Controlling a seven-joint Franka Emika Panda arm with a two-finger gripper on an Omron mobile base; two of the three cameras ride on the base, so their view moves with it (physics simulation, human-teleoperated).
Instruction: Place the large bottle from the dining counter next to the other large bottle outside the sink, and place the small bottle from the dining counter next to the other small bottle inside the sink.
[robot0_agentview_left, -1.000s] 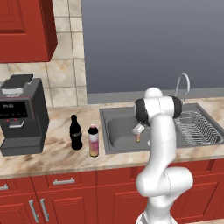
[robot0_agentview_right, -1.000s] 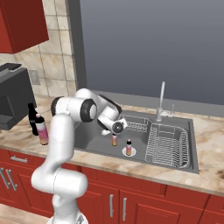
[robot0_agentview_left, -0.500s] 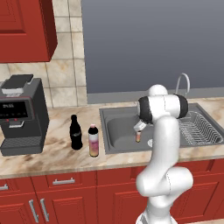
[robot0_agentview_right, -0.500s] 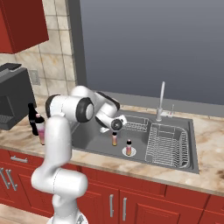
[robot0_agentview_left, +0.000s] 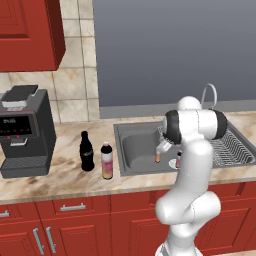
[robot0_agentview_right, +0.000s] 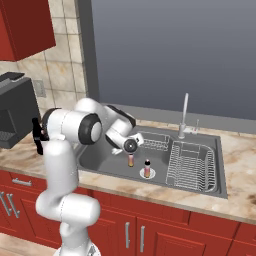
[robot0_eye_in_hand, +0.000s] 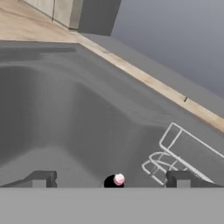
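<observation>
Claw: gripper (robot0_eye_in_hand: 111, 179) spread wide, released, above the small bottle (robot0_agentview_right: 131, 160) standing in the sink (robot0_agentview_right: 100, 155).
Second small bottle: (robot0_agentview_right: 147, 168) just right, apart.
Large bottles: (robot0_agentview_left: 106, 161) and (robot0_agentview_left: 86, 151) side by side on the counter (robot0_agentview_left: 60, 175), left of the sink rim.

The white arm reaches from the lower left over the grey sink (robot0_agentview_right: 100, 159), its pincer (robot0_agentview_right: 130, 148) poised directly above a small bottle (robot0_agentview_right: 131, 160) standing upright on the basin floor. A second small bottle (robot0_agentview_right: 147, 168), dark-capped, stands just beside it, to the right. A wire rack (robot0_agentview_right: 192, 167) fills the sink's right half, beneath the faucet (robot0_agentview_right: 184, 116). On the marble bench (robot0_agentview_right: 240, 172) at far left, a dark large bottle (robot0_agentview_right: 37, 137) shows behind the arm, next to the coffee machine (robot0_agentview_right: 15, 112).
</observation>
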